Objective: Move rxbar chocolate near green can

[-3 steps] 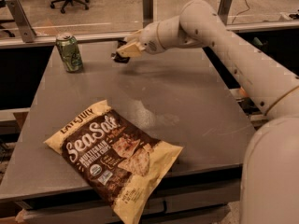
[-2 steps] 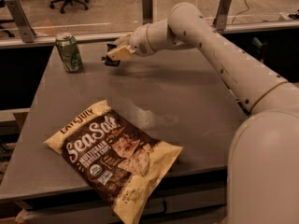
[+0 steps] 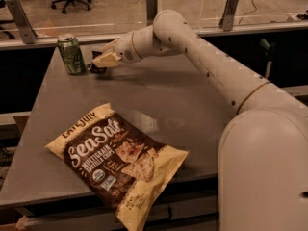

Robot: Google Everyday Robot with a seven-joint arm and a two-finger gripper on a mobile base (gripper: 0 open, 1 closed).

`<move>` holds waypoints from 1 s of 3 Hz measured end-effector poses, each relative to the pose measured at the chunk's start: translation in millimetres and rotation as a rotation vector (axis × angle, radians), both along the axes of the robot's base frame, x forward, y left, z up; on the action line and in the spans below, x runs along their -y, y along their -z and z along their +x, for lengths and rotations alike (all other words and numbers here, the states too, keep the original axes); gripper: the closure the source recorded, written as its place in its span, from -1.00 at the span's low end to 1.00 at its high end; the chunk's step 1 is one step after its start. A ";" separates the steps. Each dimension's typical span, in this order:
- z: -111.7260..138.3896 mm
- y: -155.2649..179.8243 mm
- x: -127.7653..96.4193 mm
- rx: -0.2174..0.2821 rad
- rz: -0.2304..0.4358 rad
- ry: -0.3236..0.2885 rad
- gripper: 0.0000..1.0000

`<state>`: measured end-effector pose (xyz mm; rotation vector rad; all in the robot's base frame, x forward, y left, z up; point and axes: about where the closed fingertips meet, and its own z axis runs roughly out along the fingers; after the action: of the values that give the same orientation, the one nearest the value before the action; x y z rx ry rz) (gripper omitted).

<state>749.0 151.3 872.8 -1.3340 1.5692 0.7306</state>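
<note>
The green can (image 3: 71,54) stands upright at the far left of the grey table (image 3: 192,100). My gripper (image 3: 99,64) reaches across the table's far side and sits just right of the can, low over the surface. It is letting go of the rxbar chocolate (image 3: 96,68), a small dark bar of which only a part shows under the fingers (image 3: 107,59). The bar is a short gap from the can's base.
A large Sea Salt chip bag (image 3: 115,161) lies at the table's front left. My white arm (image 3: 202,57) spans the right half of the table. A glass rail with posts (image 3: 151,6) runs behind the table; office chairs stand beyond.
My gripper has moved left along the table's far side with the bar, from about mid-table to just beside the can. The can and the chip bag have not moved.
</note>
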 end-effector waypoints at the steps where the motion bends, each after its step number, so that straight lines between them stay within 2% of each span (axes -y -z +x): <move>1: -4.7 2.7 -18.6 -0.011 0.006 -0.018 0.16; 3: -7.4 2.8 -25.1 -0.006 0.013 -0.013 -0.77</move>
<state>741.6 176.4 870.0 -1.3351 1.5590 0.7519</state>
